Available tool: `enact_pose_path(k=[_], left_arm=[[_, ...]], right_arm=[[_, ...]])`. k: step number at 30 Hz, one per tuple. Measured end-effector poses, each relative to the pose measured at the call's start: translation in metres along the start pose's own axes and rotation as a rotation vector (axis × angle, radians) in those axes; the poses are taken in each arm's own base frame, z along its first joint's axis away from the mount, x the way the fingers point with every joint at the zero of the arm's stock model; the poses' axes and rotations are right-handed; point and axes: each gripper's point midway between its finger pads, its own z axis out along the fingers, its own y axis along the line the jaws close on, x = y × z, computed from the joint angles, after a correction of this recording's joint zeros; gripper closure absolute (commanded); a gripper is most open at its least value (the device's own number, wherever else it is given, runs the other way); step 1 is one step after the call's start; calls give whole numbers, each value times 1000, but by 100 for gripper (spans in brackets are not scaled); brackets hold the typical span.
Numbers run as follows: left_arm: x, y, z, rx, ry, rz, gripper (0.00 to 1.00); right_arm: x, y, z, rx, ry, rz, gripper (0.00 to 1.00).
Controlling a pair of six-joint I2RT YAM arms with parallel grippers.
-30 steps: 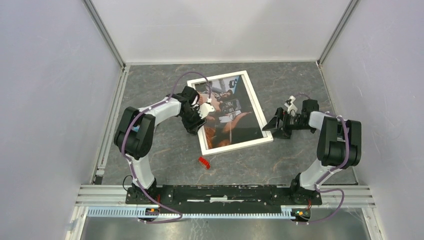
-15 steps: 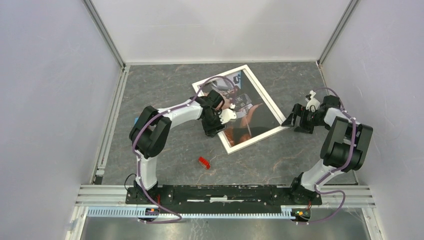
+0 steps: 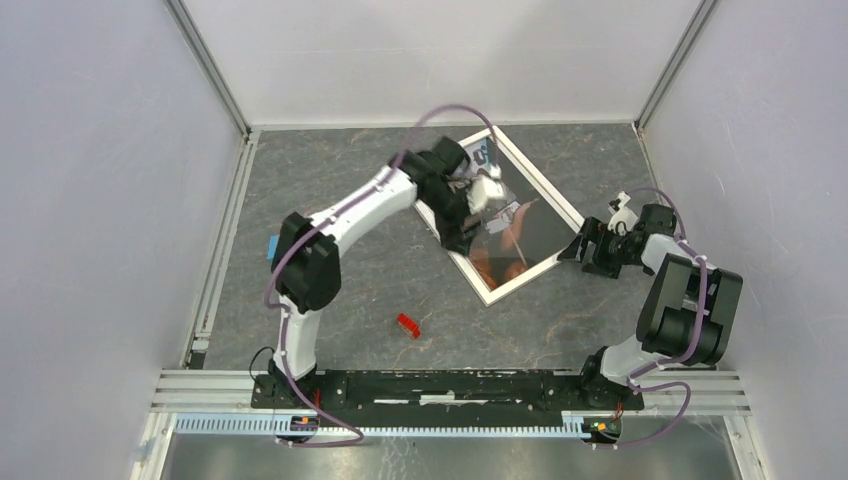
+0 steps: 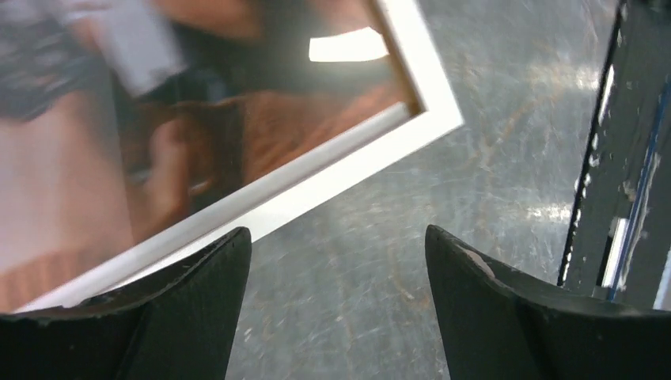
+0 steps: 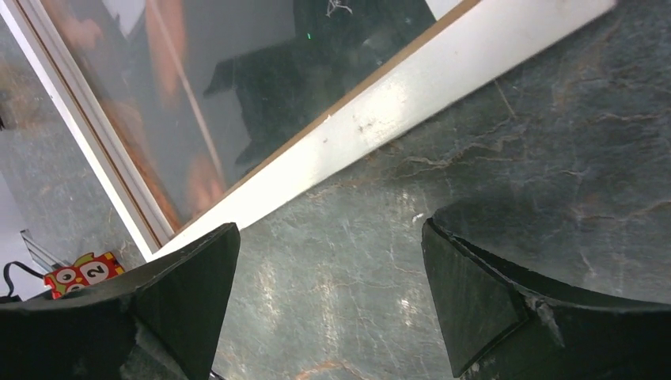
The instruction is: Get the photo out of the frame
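- The frame [image 3: 545,187] lies flat and face up on the tabletop [image 3: 330,190], turned diagonally, right of centre in the top view. The photo [image 3: 510,235] is inside it, seemingly behind reflective glazing.
- Left fingers [image 4: 198,317] are spread wide with nothing between them. They hover well above the frame's white border, one tip at the border's edge, the other over bare tabletop.
- Right fingers [image 5: 190,285] are also spread and empty, over bare tabletop just beside the frame's right-hand border.
- Main risk: nothing is gripped, so any push on the border would likely slide or spin the frame on the smooth tabletop rather than lift it.
- With the front upward, the back is out of reach. A lift by the thin border could slip and drop the frame.
- With both arms crowding the frame, a careless sweep could make them clash.
- A red block [image 3: 406,325] lies well apart, lower centre, and is a minor hazard at most.
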Motion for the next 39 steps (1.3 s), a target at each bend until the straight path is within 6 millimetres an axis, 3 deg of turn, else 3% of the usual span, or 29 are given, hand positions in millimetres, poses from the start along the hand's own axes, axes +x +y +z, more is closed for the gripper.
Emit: enact_pose_path(k=[2,6,9,12,15,21,26,31,35,39], left_arm=[[-4,28,-27,-51,-56,-80,8],[-7,131,-97,-293,-192,-274,0],[16,197,-130,-442,-247,-413,0],[46,243,-137,-517,-271,-546,0],[78,270,-120,-535,-268,-661,0],[108,289,-74,-529,-241,-787,0],[116,295,-55,-537,-229,-822,6],[120,286,-44,-514,-203,-817,30],[141,272,-46,-507,-163,-824,42],[161,245,-51,-490,-98,-825,50]], right_arm=[[-1,4,3,-2,-8,2,9],[-4,13,13,2,-11,-28,9],[-4,19,19,6,-10,-52,9],[-5,24,23,2,-9,-71,9],[-5,27,25,0,-9,-88,9],[-4,29,28,6,-5,-123,8],[-1,29,27,6,-5,-162,8],[-1,28,28,3,-2,-182,11],[-6,27,31,2,21,-195,13],[-26,23,38,7,15,-229,15]])
